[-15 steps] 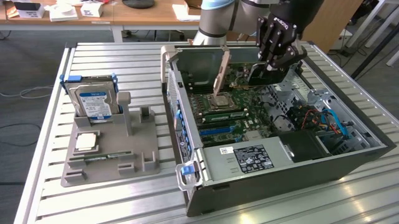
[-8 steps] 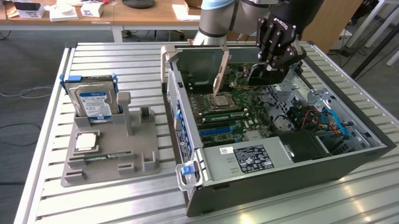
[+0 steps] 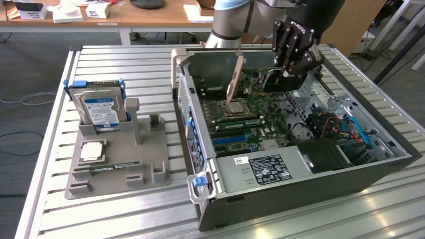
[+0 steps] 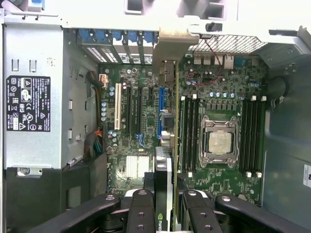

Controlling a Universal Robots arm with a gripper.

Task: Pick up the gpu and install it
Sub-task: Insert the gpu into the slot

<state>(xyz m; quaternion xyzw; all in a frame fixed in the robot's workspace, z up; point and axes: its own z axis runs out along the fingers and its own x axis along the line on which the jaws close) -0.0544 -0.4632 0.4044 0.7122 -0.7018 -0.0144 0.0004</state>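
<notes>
Standing edgewise, gpu (image 4: 164, 170) points bracket (image 4: 171, 44) toward case (image 4: 243, 23) rear.

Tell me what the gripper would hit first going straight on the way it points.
The gripper, shut on the gpu, points down into the open case. The card's lower edge would likely meet the motherboard first, before the fingers touch anything; depth is hard to judge.

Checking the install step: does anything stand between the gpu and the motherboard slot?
Nothing visible does. The gripper holds the gpu upright above the motherboard, with no cable seen crossing beneath; the card itself hides its slot.
</notes>
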